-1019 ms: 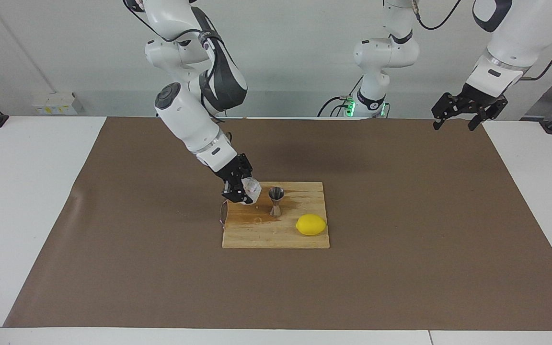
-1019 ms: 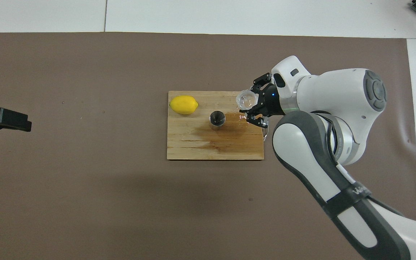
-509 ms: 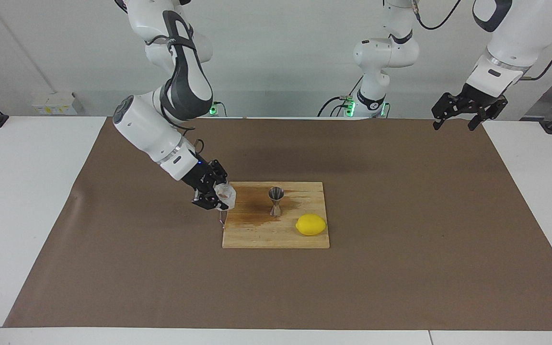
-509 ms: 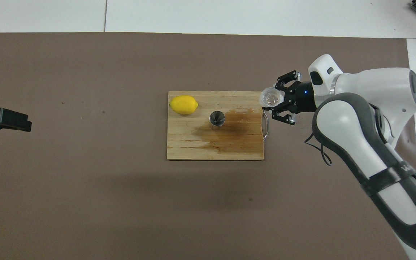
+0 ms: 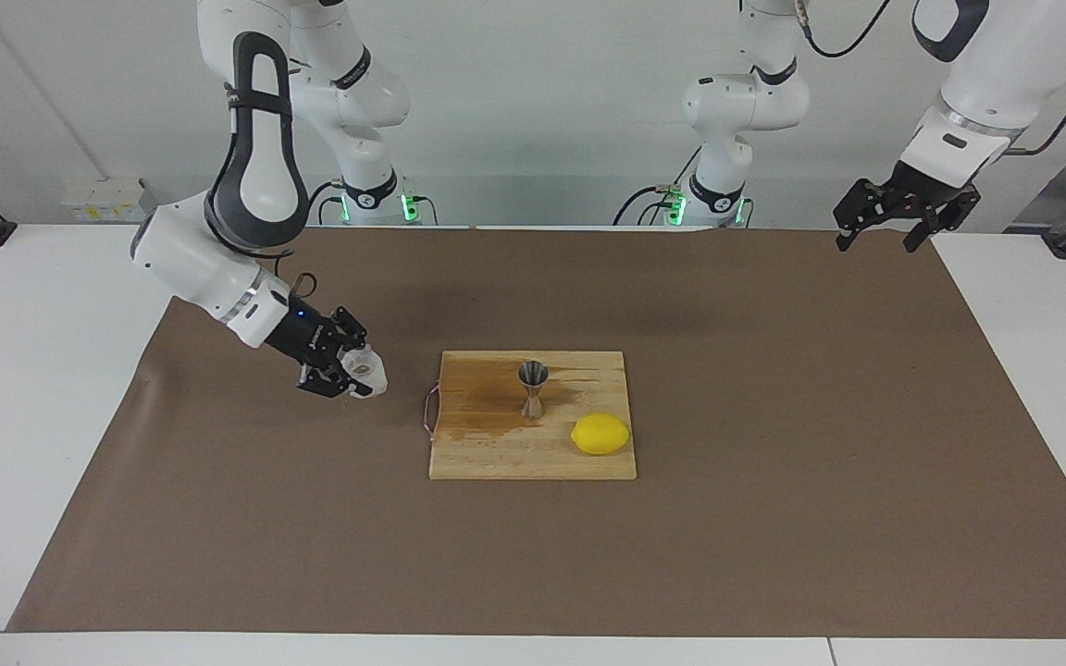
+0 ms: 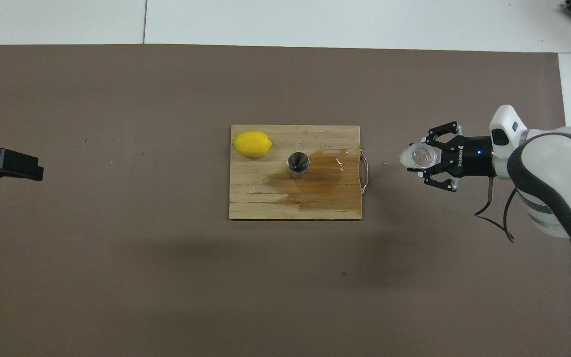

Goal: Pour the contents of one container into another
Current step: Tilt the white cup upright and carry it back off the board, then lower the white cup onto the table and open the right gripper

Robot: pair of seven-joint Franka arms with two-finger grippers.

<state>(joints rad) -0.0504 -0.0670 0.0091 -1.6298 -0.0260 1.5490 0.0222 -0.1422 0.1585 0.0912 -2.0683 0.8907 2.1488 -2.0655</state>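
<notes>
My right gripper (image 5: 354,375) (image 6: 423,157) is shut on the small clear glass cup (image 5: 368,368) (image 6: 418,155). It holds the cup tilted, low over the brown mat, off the cutting board toward the right arm's end of the table. The cup does not touch the mat. The steel jigger (image 5: 533,388) (image 6: 298,163) stands upright on the wooden cutting board (image 5: 533,460) (image 6: 265,204). My left gripper (image 5: 875,244) (image 6: 36,171) waits open and empty above the mat's edge at the left arm's end.
A yellow lemon (image 5: 601,434) (image 6: 252,144) lies on the board, farther from the robots than the jigger. A dark wet stain (image 6: 322,174) spreads over the board around the jigger. The board has a metal handle (image 6: 364,171) facing the cup.
My right gripper has carried the cup off the board's edge, away from the jigger toward the right arm's end, and lowered it over the mat. The left arm has not moved.
</notes>
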